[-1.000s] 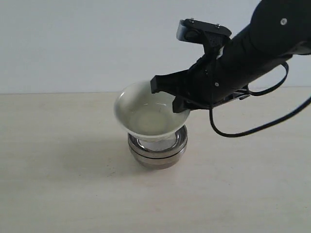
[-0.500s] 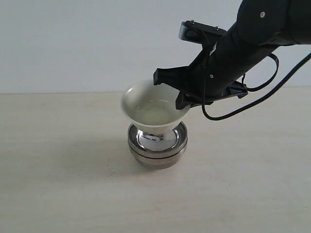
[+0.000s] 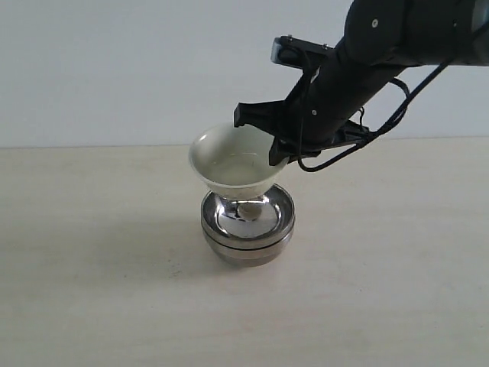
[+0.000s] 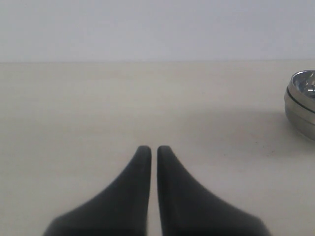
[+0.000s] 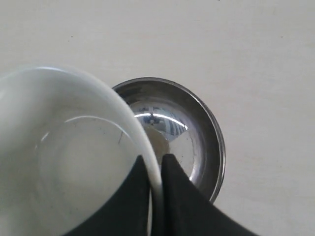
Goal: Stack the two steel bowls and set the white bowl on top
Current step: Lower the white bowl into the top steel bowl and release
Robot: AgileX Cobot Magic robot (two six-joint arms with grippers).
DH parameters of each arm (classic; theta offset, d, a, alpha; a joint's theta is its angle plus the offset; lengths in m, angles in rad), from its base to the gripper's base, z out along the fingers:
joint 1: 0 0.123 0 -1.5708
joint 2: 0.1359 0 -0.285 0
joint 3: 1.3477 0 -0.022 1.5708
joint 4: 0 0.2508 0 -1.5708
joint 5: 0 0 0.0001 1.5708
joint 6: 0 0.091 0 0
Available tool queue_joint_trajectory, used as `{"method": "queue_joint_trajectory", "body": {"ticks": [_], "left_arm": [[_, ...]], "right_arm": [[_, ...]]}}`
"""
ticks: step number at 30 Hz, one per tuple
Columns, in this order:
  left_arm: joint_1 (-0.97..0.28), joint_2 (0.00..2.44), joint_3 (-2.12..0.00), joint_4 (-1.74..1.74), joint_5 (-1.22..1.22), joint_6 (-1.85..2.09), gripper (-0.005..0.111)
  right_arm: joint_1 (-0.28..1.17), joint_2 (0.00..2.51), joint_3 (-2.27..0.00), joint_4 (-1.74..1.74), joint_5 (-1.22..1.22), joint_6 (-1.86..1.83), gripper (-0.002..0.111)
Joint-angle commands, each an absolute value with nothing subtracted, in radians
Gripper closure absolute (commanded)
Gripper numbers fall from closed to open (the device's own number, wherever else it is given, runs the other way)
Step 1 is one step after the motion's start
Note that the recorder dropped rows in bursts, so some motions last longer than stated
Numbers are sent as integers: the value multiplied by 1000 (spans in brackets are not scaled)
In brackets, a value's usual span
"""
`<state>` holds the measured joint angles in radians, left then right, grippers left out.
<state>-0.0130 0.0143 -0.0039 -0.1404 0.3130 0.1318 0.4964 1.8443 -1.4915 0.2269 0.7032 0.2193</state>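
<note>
Centre of the exterior view: the two steel bowls [image 3: 247, 228] sit nested as one stack on the table [image 3: 92, 290]. The white bowl [image 3: 233, 167] hangs just above them, tilted, with its foot dipping toward the upper steel bowl's hollow.

Right gripper [image 3: 267, 141]: clenched on the white bowl's rim, one finger inside and one outside, seen plainly in the right wrist view [image 5: 156, 169].

Change over the last second: the white bowl has stayed about as far across the frame and risen at the rim, so more of the steel interior now shows beneath it. It looks no better centred from side to side over the stack.

Judgement: steel stacking done; the white bowl is not yet seated and needs levelling, lowering and release.

Left gripper [image 4: 149, 150]: fingers nearly together, holding nothing, well apart from the stack, which sits at that view's right edge.
</note>
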Motion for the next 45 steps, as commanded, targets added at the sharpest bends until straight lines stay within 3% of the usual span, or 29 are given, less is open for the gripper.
{"method": "queue_joint_trajectory", "body": {"ticks": [1,25,27,34,45], "left_arm": [[-10,7,0,-149,311,123,103],[-10,7,0,-149,311,123,103],[-10,7,0,-149,311,123,103],[-10,7,0,-149,311,123,103],[-10,7,0,-149,311,123,103]], "right_arm": [[486,1920,-1517,227,678,213,108],[439,2016,-1517,296,672,106,108],[439,2016,-1517,297,672,106,103],[439,2016,-1517,300,672,93,64],[439,1955,-1517,271,721,65,64]]}}
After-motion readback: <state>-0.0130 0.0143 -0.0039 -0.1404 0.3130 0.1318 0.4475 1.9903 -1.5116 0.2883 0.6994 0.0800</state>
